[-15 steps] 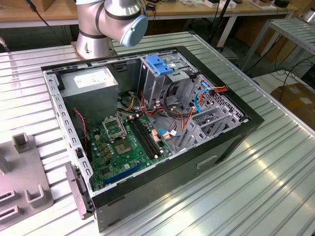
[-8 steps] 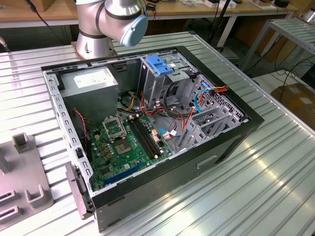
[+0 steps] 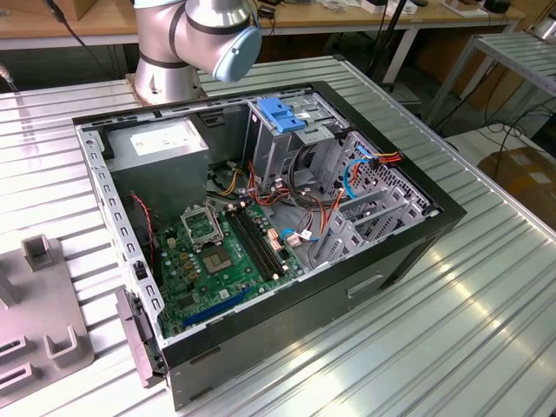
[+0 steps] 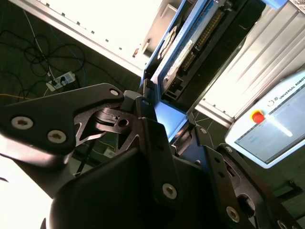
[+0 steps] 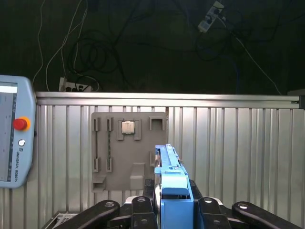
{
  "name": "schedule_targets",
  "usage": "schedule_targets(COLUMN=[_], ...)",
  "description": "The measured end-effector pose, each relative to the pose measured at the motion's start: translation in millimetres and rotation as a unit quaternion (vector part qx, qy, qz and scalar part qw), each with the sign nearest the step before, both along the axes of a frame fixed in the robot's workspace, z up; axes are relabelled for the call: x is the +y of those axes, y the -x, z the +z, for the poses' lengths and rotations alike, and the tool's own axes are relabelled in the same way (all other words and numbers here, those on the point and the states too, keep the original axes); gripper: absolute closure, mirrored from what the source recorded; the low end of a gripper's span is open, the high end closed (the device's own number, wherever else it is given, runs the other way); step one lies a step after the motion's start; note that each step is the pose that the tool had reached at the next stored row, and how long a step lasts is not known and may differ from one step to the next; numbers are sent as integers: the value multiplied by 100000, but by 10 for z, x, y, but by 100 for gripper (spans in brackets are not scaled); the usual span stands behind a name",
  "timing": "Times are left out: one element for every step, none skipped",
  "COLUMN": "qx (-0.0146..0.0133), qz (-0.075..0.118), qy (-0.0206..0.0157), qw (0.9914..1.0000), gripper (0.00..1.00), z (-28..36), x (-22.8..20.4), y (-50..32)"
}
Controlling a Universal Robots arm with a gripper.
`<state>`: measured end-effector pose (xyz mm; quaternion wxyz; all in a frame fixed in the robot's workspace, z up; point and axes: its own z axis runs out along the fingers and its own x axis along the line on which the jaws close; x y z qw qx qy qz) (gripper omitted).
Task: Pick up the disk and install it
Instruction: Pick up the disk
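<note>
In both wrist views my gripper (image 5: 174, 207) is shut on the disk (image 5: 168, 167), held edge-on between the black fingers (image 5: 143, 207). The disk is a grey metal drive in a light blue carrier rail. In the second wrist view the disk (image 4: 188, 40) rises away from the gripper (image 4: 164, 119), its connector edge and label side showing. It hangs in the air above the ribbed metal table (image 5: 238, 143). The open computer case (image 3: 408, 252) lies on its side in the exterior view. Its metal drive cage (image 3: 291, 139), topped by a blue handle (image 3: 282, 113), stands at the far side.
A grey fixture tray (image 5: 128, 157) with slots and a small chip (image 5: 127, 127) lies on the table under the disk, and at the exterior view's left (image 3: 35, 321). A teach pendant (image 5: 14, 131) rests at the table's edge. Cables and a power strip (image 5: 209, 16) lie on the floor.
</note>
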<state>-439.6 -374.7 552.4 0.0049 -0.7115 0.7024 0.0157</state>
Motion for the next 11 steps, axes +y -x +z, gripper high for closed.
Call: schedule_targets(qx=[-2,-6,-1,-3,0,-1,-2,1,-3,2,0], qz=[1,1,-3,0,-3,-2,0,-2,-3,-1,-3], qy=[-1,-3,0,-1,0,0,1,2,-2,2,0], qw=[100000,100000,100000,100000,100000,100000,100000,100000,100000,100000,100000], gripper=[63,63,63,63,63,63,63,63,63,63,63], z=[0,-1,0,0,0,0,0,0,0,0,0], x=[0,0,0,0,0,0,0,0,0,0,0], y=[-9,-22,-30,-44,-53,-71,-82,-93,-107,-122,-132])
